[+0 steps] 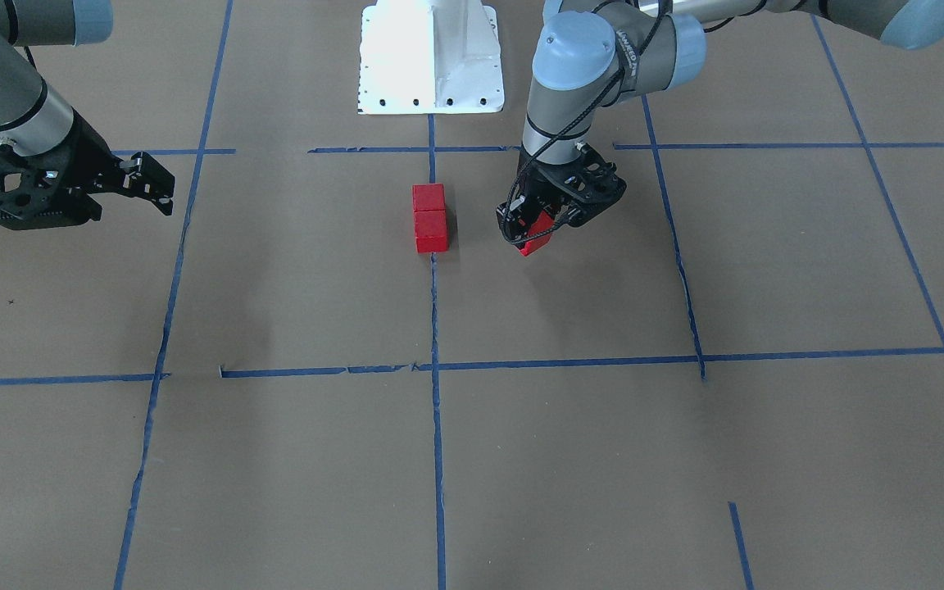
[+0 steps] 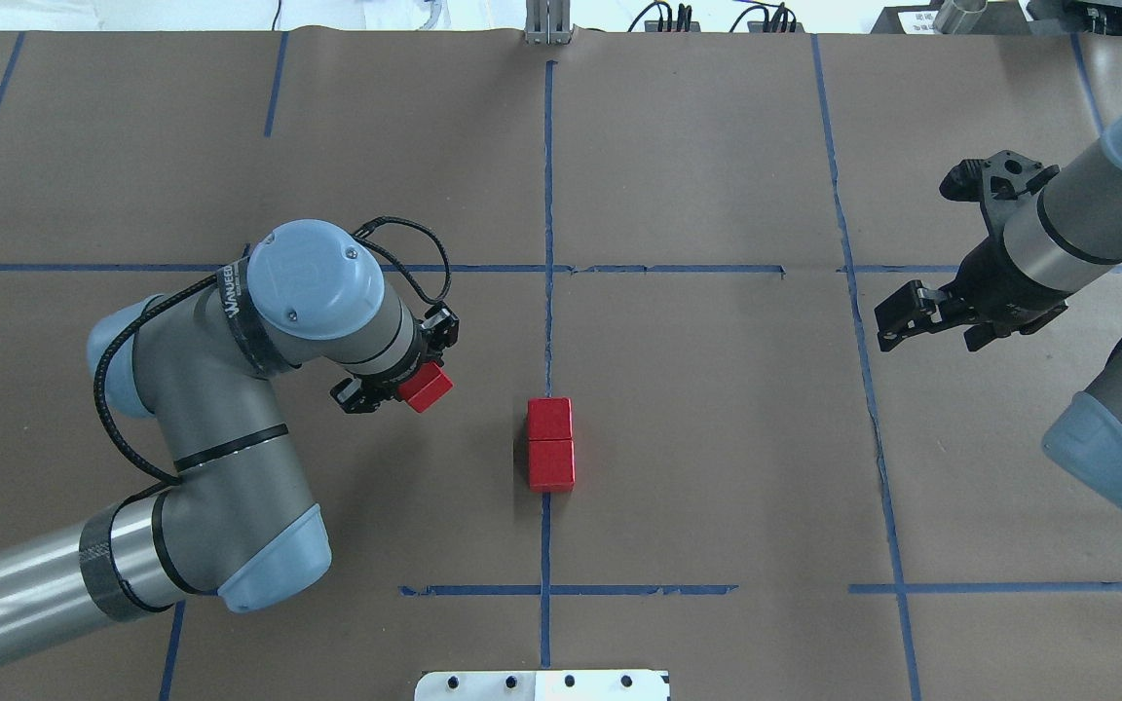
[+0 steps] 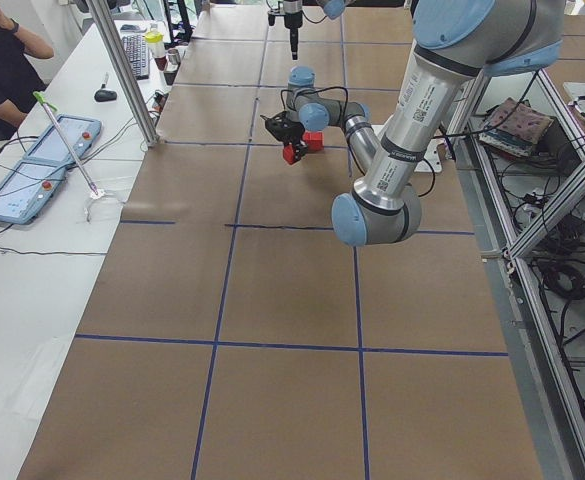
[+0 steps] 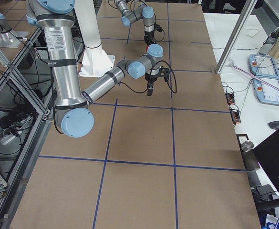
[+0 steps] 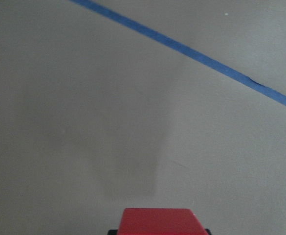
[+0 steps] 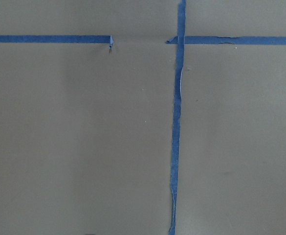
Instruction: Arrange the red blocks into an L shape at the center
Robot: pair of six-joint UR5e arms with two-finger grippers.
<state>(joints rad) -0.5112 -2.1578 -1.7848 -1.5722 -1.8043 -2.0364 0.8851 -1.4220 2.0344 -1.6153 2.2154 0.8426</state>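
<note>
Red blocks, two (image 2: 550, 458), lie on the table (image 2: 717, 438) at center, touching end to end on the blue tape line (image 2: 548, 175); third red block (image 2: 426, 387) sits tilted, clamped in the left gripper (image 2: 420, 382), near the pair but apart from it; right gripper (image 2: 897, 316) hangs empty, jaws parted, well apart from the blocks.

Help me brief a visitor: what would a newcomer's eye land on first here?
Two red blocks lying end to end, touching, on the blue tape line at the center. Next, the left gripper holding a third red block close beside them, while the right gripper hangs far off.
</note>
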